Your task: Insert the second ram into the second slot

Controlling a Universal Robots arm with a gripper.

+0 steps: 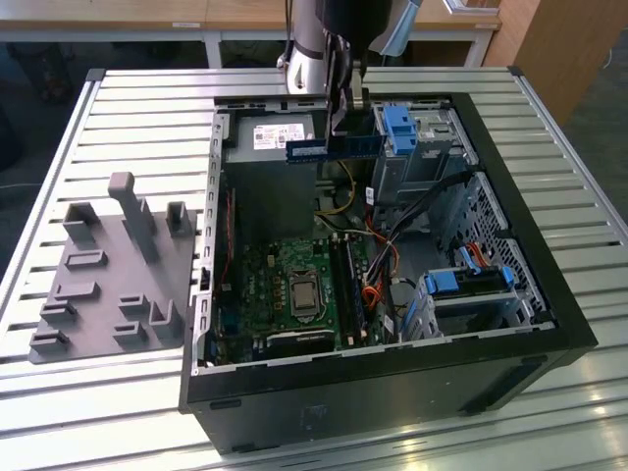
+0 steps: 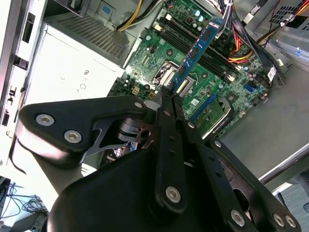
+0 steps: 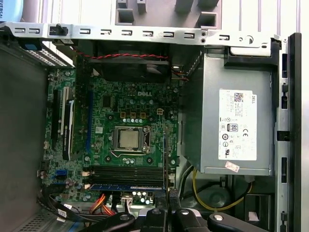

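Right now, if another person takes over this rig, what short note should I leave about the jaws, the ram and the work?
The gripper: jaws shut on the second ram, a thin long blue circuit-board strip with dark chips.
Position: held in the air above the open black computer case, clear of the green motherboard.
Done: ram grasped; another blue strip seems seated beside the long black memory slots.
Left: second ram not yet in any slot.
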